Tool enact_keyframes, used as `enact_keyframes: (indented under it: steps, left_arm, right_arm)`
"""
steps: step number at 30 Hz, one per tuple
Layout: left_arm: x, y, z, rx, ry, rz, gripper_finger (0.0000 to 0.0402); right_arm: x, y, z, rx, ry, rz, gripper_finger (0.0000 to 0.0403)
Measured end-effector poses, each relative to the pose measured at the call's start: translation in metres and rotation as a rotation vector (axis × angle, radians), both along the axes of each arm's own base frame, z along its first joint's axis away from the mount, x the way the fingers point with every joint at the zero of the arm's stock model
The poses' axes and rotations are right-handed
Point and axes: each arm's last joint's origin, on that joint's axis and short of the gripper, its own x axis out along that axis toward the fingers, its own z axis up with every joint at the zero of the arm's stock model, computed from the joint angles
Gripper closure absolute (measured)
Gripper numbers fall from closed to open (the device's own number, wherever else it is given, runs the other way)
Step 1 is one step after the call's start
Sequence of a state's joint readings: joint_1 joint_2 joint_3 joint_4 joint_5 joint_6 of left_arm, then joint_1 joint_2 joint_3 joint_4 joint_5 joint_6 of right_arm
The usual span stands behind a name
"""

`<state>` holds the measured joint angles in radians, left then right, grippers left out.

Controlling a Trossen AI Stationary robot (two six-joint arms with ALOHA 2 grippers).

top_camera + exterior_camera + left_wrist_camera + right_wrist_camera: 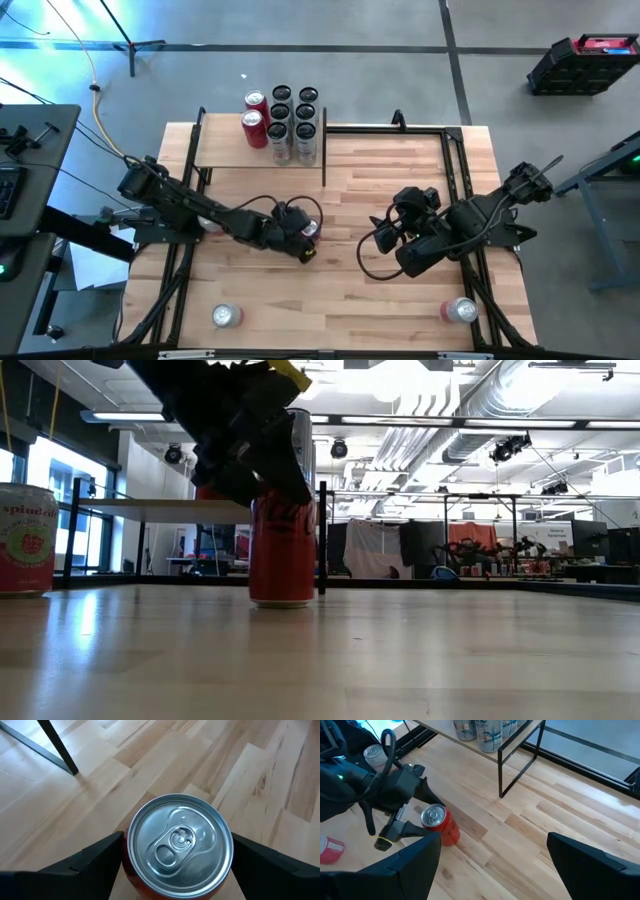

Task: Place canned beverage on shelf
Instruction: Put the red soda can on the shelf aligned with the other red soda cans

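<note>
High view: wooden table (380, 200), grey floor around. Left gripper (305, 235) spread wide around red can (311, 230), standing mid-table. Shelf (240, 150) at back. Right gripper (385, 240) spread, empty.

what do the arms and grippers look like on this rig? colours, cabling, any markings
Both arms are black, jointed, with loose black cables looping off them. The left gripper has wedge-shaped black fingers and a yellow tag; the right gripper has the same black fingers.

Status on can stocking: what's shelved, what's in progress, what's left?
Done: eight cans stand on the shelf. In hand: the left pincer brackets an upright red can on the table, fingers open, no grip yet. Left: grasping and shelving it. The right pincer waits open nearby.
</note>
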<state>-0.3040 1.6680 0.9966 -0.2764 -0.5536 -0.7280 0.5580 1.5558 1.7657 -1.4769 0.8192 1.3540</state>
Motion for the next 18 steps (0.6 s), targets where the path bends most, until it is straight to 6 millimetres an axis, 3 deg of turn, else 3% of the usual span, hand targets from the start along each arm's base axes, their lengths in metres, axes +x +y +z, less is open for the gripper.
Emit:
enact_keyframes:
  steps: [13, 18]
  left_arm:
    - [0.003, 0.013, -0.003, -0.096, 0.042, -0.019, 0.0066]
    - [0.003, 0.017, -0.017, -0.084, 0.124, -0.046, 0.0045]
  right_arm:
    - [0.001, 0.0, 0.0, 0.002, -0.004, -0.002, 0.0054]
    - [0.001, 0.0, 0.0, 0.008, -0.015, -0.013, 0.0054]
